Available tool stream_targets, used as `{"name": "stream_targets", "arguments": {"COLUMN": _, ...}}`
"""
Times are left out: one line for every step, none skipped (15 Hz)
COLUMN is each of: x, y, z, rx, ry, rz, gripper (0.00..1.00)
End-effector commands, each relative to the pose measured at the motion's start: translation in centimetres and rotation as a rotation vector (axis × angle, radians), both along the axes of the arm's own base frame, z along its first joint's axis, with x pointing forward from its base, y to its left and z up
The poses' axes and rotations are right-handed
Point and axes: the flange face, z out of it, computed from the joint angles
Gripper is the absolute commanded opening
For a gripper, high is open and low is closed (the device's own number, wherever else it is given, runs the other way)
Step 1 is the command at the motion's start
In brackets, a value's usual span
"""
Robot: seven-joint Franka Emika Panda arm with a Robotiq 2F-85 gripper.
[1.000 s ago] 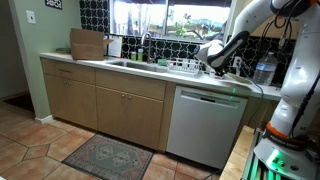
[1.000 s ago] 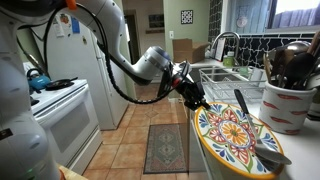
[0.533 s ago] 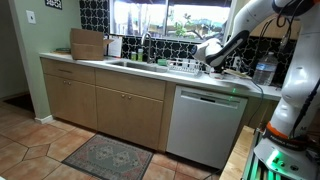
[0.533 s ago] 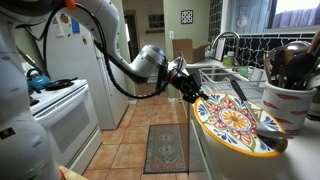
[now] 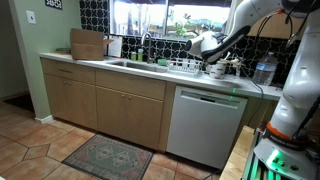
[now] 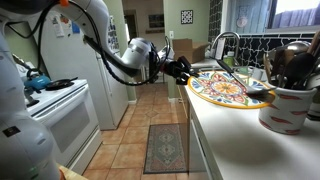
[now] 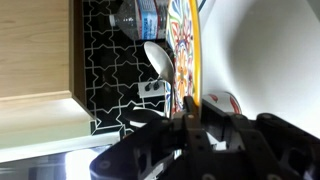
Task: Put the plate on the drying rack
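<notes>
Wrist view shows the black gripper (image 7: 197,115), its fingers closed on just the rim of the round, colourfully patterned plate (image 6: 225,88). The plate hangs nearly flat over the counter, near the pale wire drying rack (image 5: 182,68) — so thin a hold could let it pivot or slip.

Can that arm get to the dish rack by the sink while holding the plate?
Probably yes. The gripper has its jaws shut on the rim of the plate, held above the counter. In an exterior view the drying rack sits close by on the left, with nothing visibly between.
</notes>
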Motion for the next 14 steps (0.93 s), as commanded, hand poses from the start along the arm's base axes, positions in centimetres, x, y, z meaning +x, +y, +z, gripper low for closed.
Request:
{"name": "stream_targets", "arguments": {"x": 1.4, "y": 3.0, "z": 3.0, "rx": -0.07, "ry": -0.001, "rz": 0.105, "gripper": 0.07}}
{"name": "stream_targets", "arguments": {"x": 1.9, "y": 3.8, "z": 3.4, "rx": -0.079, "ry": 0.0, "rz": 0.137, "gripper": 0.07}}
{"name": "stream_targets", "arguments": {"x": 2.5, "y": 4.7, "z": 3.6, "rx": -0.084, "ry": 0.001, "rz": 0.178, "gripper": 0.07}}
{"name": "stream_targets", "arguments": {"x": 3.1, "y": 5.4, "z": 3.8, "rx": -0.092, "ry": 0.001, "rz": 0.215, "gripper": 0.07}}
{"name": "stream_targets", "arguments": {"x": 3.6, "y": 6.1, "z": 3.9, "rx": -0.096, "ry": 0.004, "rz": 0.253, "gripper": 0.07}}
{"name": "stream_targets", "arguments": {"x": 4.1, "y": 6.6, "z": 3.9, "rx": -0.097, "ry": 0.011, "rz": 0.298, "gripper": 0.07}}
{"name": "stream_targets", "arguments": {"x": 4.6, "y": 7.0, "z": 3.9, "rx": -0.087, "ry": 0.016, "rz": 0.337, "gripper": 0.07}}
{"name": "stream_targets", "arguments": {"x": 5.0, "y": 7.2, "z": 3.9, "rx": -0.079, "ry": 0.023, "rz": 0.381, "gripper": 0.07}}
{"name": "stream_targets", "arguments": {"x": 5.2, "y": 7.2, "z": 4.0, "rx": -0.061, "ry": 0.02, "rz": 0.427, "gripper": 0.07}}
{"name": "stream_targets", "arguments": {"x": 5.3, "y": 7.0, "z": 4.0, "rx": -0.037, "ry": 0.002, "rz": 0.456, "gripper": 0.07}}
{"name": "stream_targets", "arguments": {"x": 5.3, "y": 6.7, "z": 4.1, "rx": -0.011, "ry": -0.011, "rz": 0.491, "gripper": 0.07}}
{"name": "stream_targets", "arguments": {"x": 5.0, "y": 6.1, "z": 4.5, "rx": 0.006, "ry": -0.041, "rz": 0.521, "gripper": 0.07}}
{"name": "stream_targets", "arguments": {"x": 5.8, "y": 7.4, "z": 2.9, "rx": 0.015, "ry": -0.024, "rz": 0.467, "gripper": 0.09}}
{"name": "stream_targets", "arguments": {"x": 5.8, "y": 6.9, "z": 3.1, "rx": 0.029, "ry": -0.037, "rz": 0.489, "gripper": 0.09}}
